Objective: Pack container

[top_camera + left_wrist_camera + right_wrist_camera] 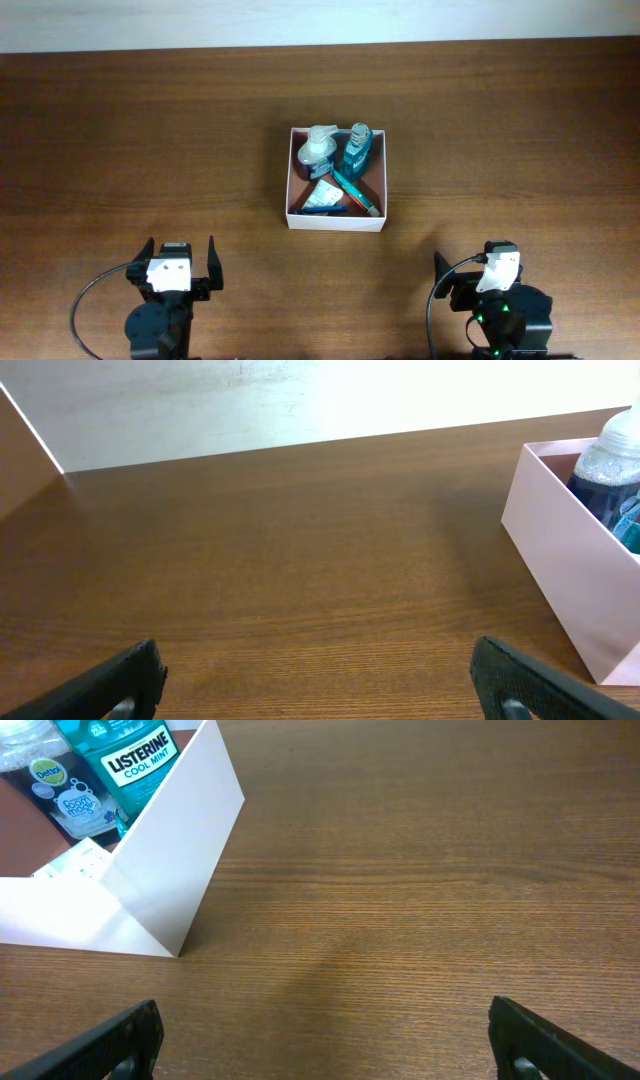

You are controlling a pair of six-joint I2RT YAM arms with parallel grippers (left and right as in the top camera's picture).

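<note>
The container [335, 221], a square shallow box with white walls, sits on the wooden table [120, 130] a little right of centre, well apart from both arms.

At the near left edge the left gripper [181, 250] hangs over bare wood, its jaws spread wide and holding nothing. In its wrist view the box wall [560, 550] stands off to the right.

Inside the box, a pump bottle [317, 150] with a white head and dark liquid stands in the far left corner. Just beside it on the right stands a teal mouthwash bottle [357, 150], labelled Listerine Cool Mint in the right wrist view. Nearer the front lies a white packet [322, 197], and to its right a slim orange and teal item [357, 193] lies on a diagonal.

At the near right edge the right gripper [478, 268] is likewise spread and empty, with the box corner [165, 870] to its left.
</note>
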